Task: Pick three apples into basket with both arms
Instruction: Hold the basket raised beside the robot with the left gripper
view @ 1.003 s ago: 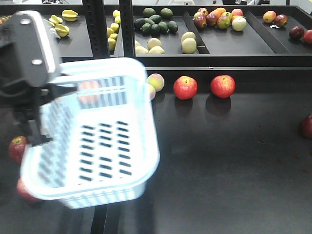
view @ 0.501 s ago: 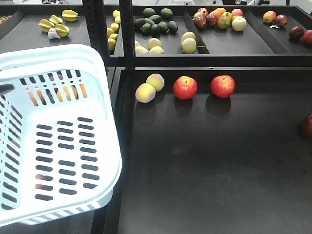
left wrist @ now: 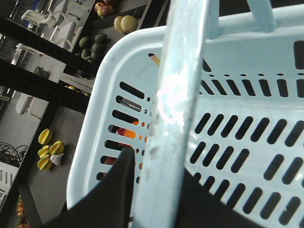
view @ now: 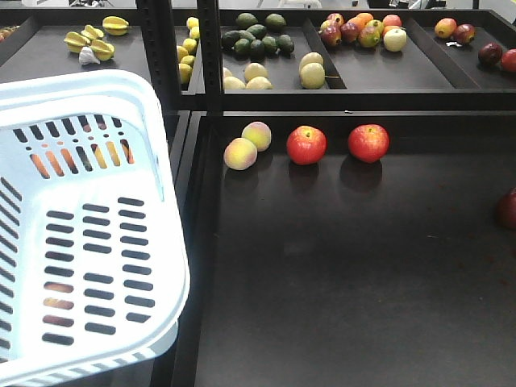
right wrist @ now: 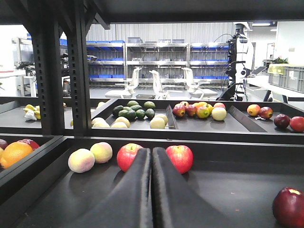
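The pale blue-white basket (view: 165,153) fills the left of the front view, tilted and empty inside. In the left wrist view my left gripper (left wrist: 164,192) is shut on the basket's handle bar (left wrist: 176,104), above the basket (left wrist: 92,114). Two red apples (view: 306,145) (view: 368,143) sit at the back of the black tray, and a dark red apple (view: 509,208) sits at the right edge. My right gripper (right wrist: 152,152) is shut and empty, low over the tray, pointing between the two red apples (right wrist: 129,156) (right wrist: 181,158). The dark apple (right wrist: 289,207) lies to its right.
Two pale peaches (view: 240,153) (view: 257,135) lie left of the red apples. Orange and red fruit (view: 81,157) shows through the basket's slots. The back shelf holds avocados (view: 258,36), yellow fruit (view: 313,72), mixed apples (view: 363,31) and starfruit (view: 93,44). Black uprights (view: 181,48) divide the shelves.
The basket has swung left and nearer the camera, now partly out of the front view. The left arm's grey-black wrist, seen a second ago, has left that view. The apples have not moved.
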### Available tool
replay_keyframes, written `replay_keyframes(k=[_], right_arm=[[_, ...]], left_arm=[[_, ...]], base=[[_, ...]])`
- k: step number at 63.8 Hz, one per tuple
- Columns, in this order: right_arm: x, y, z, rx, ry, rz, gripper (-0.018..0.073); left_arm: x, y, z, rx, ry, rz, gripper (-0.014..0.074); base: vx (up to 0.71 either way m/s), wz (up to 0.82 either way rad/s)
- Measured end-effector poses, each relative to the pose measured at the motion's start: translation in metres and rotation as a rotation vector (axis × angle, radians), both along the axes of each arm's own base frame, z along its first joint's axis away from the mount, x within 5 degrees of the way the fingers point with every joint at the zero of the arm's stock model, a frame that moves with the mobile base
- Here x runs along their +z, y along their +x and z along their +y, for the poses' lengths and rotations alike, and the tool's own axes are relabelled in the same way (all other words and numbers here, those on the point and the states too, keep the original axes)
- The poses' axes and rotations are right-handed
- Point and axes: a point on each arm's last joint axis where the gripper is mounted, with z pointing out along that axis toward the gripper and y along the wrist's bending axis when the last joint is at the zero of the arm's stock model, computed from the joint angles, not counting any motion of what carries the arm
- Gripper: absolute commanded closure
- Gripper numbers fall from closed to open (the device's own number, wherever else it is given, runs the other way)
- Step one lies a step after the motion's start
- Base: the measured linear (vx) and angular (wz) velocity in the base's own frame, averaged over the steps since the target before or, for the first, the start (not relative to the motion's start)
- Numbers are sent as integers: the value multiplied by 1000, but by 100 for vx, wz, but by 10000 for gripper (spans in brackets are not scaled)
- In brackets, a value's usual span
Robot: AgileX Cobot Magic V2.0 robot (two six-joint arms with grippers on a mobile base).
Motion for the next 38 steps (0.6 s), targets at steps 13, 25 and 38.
replay_keyframes(k=[13,25,38], right_arm=[[0,0,0,0,0,0,568],[0,0,0,0,0,0,568],[0,0,0,0,0,0,568]], left_arm=[[0,0,0,0,1,5,604],[0,0,0,0,2,6,604],[-1,0,0,0,2,7,604]], base=[[0,0],[0,0],[0,0]])
